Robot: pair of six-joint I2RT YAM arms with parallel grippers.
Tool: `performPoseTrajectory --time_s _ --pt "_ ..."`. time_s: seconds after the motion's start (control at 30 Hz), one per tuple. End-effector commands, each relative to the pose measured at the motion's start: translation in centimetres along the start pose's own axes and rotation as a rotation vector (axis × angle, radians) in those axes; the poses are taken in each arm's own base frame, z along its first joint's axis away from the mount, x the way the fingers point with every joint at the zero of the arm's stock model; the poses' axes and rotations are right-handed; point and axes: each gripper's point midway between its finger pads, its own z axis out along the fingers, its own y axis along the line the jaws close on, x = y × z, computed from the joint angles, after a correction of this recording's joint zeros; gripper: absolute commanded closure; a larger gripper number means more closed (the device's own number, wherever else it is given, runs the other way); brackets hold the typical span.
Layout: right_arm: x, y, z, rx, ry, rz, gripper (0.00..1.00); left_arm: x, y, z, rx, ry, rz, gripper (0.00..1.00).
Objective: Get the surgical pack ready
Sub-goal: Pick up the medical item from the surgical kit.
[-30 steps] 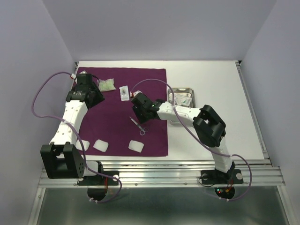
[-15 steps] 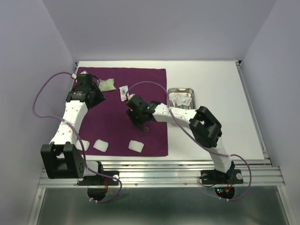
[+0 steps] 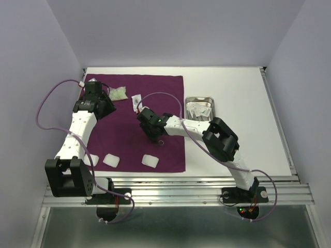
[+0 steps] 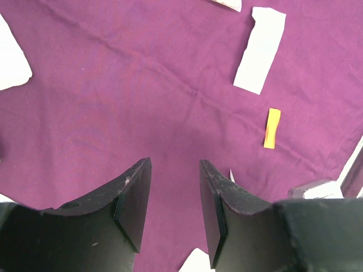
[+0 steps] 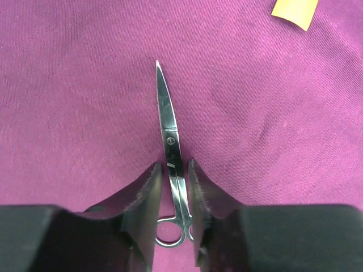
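The deep-purple cloth (image 3: pixel 129 150) lies spread flat on the table. Steel scissors (image 5: pixel 167 124) rest on it, with one handle ring (image 3: pixel 161 142) showing in the top view. My right gripper (image 5: pixel 173 164) is low over them, at the cloth's centre (image 3: pixel 150 132). Its jaws straddle the shanks, narrowed to a slim gap on each side. My left gripper (image 4: pixel 174 164) hovers open over bare cloth near the far left (image 3: pixel 103 106), holding nothing. Three white gauze pads (image 3: pixel 111 160) (image 3: pixel 150 161) (image 3: pixel 94 159) lie along the near edge. The steel tray (image 3: pixel 199 97) stands right of the cloth.
A clear bag (image 3: pixel 118 93) and a small packet (image 3: pixel 136 99) sit on the far part of the cloth. The left wrist view shows a white strip packet (image 4: pixel 261 51) and an orange strip (image 4: pixel 272 128). White walls close in both sides.
My right gripper has moved left and down onto the scissors. Its jaws widened, then narrowed around the shanks. The left arm has not moved.
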Motion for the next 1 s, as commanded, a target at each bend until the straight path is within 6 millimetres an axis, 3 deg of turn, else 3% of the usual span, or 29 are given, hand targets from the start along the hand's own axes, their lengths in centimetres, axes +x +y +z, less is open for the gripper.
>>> performPoseTrajectory --time_s 0.0,0.1,0.27,0.5,0.97 --pt "0.4 -0.2 0.4 0.038 0.012 0.002 0.73 -0.4 -0.1 -0.4 0.014 -0.025 -0.003 0.5" --pt "0.0 -0.3 0.2 0.049 0.002 0.01 0.85 -0.4 -0.1 -0.5 0.015 -0.026 -0.003 0.5" --pt "-0.9 -1.2 -0.9 0.087 -0.038 0.019 0.93 -0.5 -0.2 -0.6 0.018 -0.03 -0.003 0.5" --pt "-3.0 -2.1 -3.6 0.122 -0.114 0.033 0.93 -0.6 -0.2 -0.6 0.017 -0.03 -0.002 0.5" --pt "-3.7 -4.8 -5.4 0.165 -0.152 0.096 0.93 -0.5 -0.2 -0.6 0.02 -0.032 -0.006 0.5"
